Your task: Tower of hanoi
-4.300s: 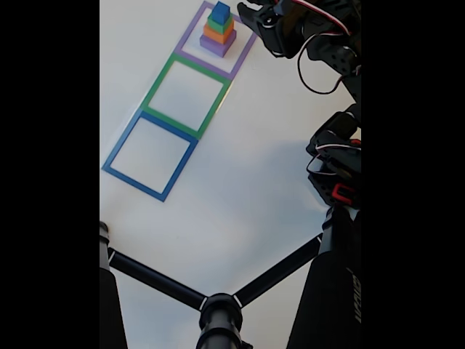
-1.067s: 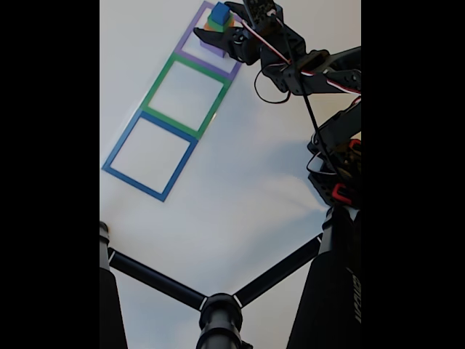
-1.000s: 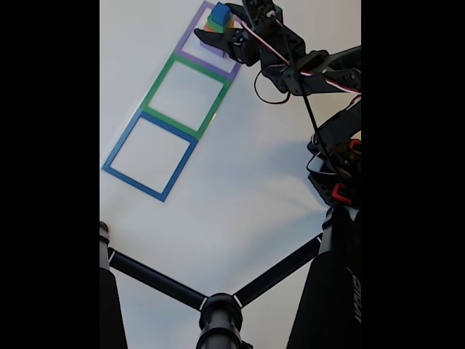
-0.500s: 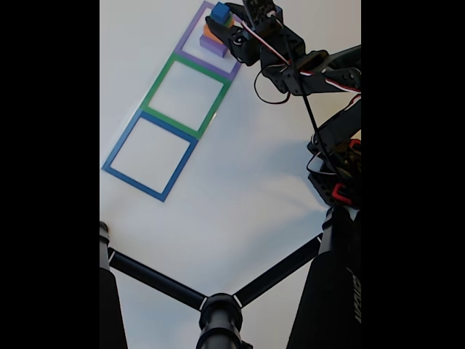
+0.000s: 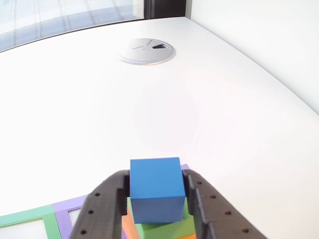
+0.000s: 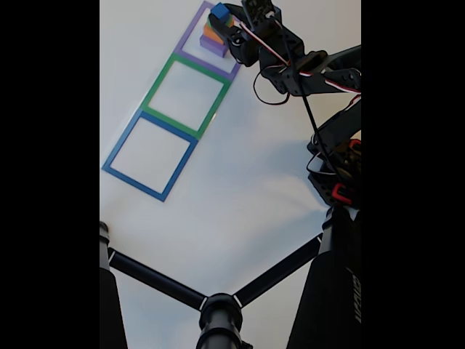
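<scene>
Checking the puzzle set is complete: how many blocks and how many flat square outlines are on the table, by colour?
Blue cube: 1
Green block: 1
Orange block: 1
Purple block: 1
Purple outline: 1
Green outline: 1
Blue outline: 1
Total: 7

No readable text; faint lettering on black tripod leg (image 6: 349,305), illegible.

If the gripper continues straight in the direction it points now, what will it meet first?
The blue cube, already between the gripper's fingers. Beyond it, the other view shows bare white table, with a grey cable grommet farther on; depth is unclear.
</scene>
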Controlling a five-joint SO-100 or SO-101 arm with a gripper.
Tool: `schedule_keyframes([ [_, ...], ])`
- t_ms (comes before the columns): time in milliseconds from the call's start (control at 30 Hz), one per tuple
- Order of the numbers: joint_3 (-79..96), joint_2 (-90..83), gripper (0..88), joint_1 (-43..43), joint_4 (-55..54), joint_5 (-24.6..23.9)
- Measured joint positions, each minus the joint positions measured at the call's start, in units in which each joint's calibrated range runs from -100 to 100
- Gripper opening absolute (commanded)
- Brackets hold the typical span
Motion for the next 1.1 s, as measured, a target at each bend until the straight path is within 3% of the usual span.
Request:
schedule_keyframes([
  [167, 0.0, -8.2, 2.1, -1.5, 9.1, 0.2],
  [300, -2.6, -18.7, 2.0, -1.5, 23.6, 0.5],
  [667, -41.3, -36.5, 1.8, -7.4, 92.0, 0.2],
  [767, -52.9, -37.5, 1.8, -10.4, 105.5, 0.2],
  [900, -61.3, -39.7, 1.8, -14.2, 115.5, 0.5],
  [1100, -65.3, -41.9, 1.7, -19.4, 120.8, 0.4],
])
